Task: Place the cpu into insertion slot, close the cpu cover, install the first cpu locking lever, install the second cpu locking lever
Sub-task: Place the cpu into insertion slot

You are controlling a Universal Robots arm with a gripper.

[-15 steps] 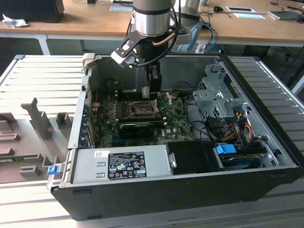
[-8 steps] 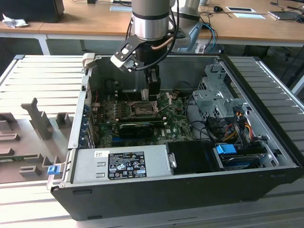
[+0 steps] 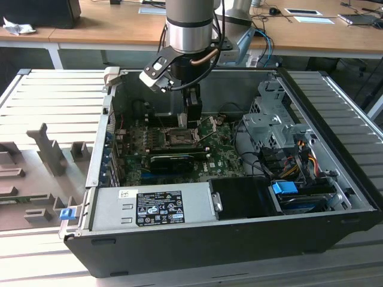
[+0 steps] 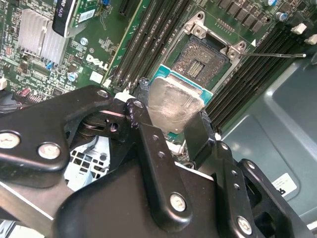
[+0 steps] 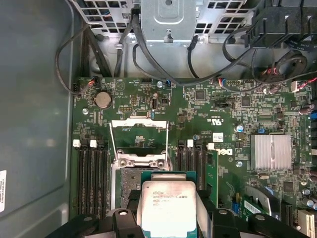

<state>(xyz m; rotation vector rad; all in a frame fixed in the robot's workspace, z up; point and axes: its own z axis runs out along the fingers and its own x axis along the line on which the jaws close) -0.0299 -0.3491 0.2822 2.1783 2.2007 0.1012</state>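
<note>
My gripper (image 4: pixel 171 119) is shut on the cpu (image 4: pixel 174 99), a square chip with a pale silver top and a green edge, pinched between two black fingers (image 4: pixel 194 136). In both wrist views the cpu (image 5: pixel 167 203) hangs just above and partly in front of the insertion slot (image 4: pixel 204 55), whose dark pin field lies bare. The cpu cover (image 5: pixel 139 124), a silvery frame, stands raised at the slot's far edge, with thin wire levers (image 5: pixel 113 144) swung up beside it. In the exterior view the gripper (image 3: pixel 191 119) reaches down into the open computer case above the slot (image 3: pixel 178 136).
Black memory slots (image 5: pixel 91 168) flank the socket on both sides. A finned heatsink (image 5: pixel 270 151), a black graphics card (image 3: pixel 173 160), a power supply (image 3: pixel 155 206), a drive cage (image 3: pixel 269 125) and loose cables (image 5: pixel 148 54) crowd the green board inside the case walls.
</note>
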